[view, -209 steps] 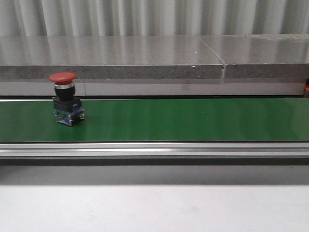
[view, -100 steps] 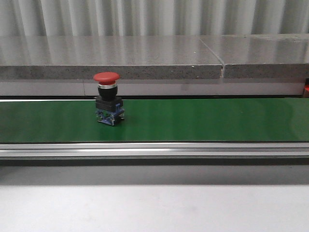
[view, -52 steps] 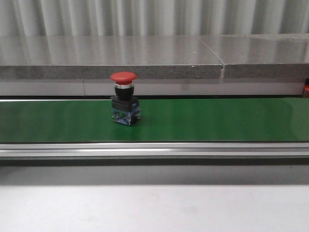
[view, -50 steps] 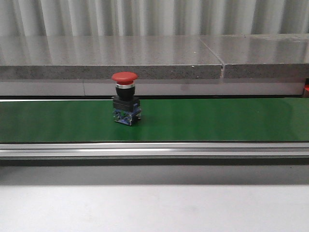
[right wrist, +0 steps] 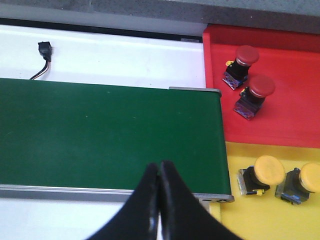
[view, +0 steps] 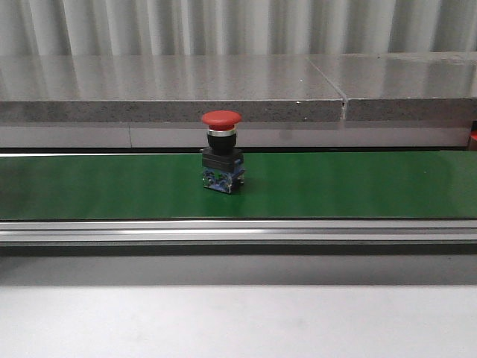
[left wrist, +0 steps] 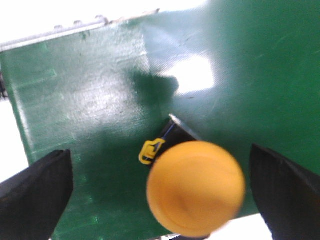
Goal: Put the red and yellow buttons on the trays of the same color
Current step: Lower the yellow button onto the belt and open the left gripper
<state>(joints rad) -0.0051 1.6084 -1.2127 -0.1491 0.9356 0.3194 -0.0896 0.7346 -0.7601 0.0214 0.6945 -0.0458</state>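
While my left gripper (left wrist: 162, 195) hangs with its two black fingers (left wrist: 35, 192) spread wide apart, a round yellow-capped push button (left wrist: 195, 188) stands between them on the green conveyor belt (left wrist: 100, 100), touching neither finger. My right gripper (right wrist: 159, 200) has its black fingers (right wrist: 145, 205) pressed together with nothing between them, poised over the near edge of the same green belt at its end. Just beyond that end lies a red plastic tray (right wrist: 295, 85) holding two red-capped buttons (right wrist: 240, 65), one just beside the other, and next to it a yellow plastic tray (right wrist: 240, 220) with two yellow-capped buttons (right wrist: 262, 175) lying side by side. On the white surface beyond the belt rests a small black connector with a wire (right wrist: 44, 55). From the front, a red mushroom-headed push button on a black and blue base (view: 222, 153) stands upright on the belt, near its middle, before a grey stone ledge (view: 171, 97)
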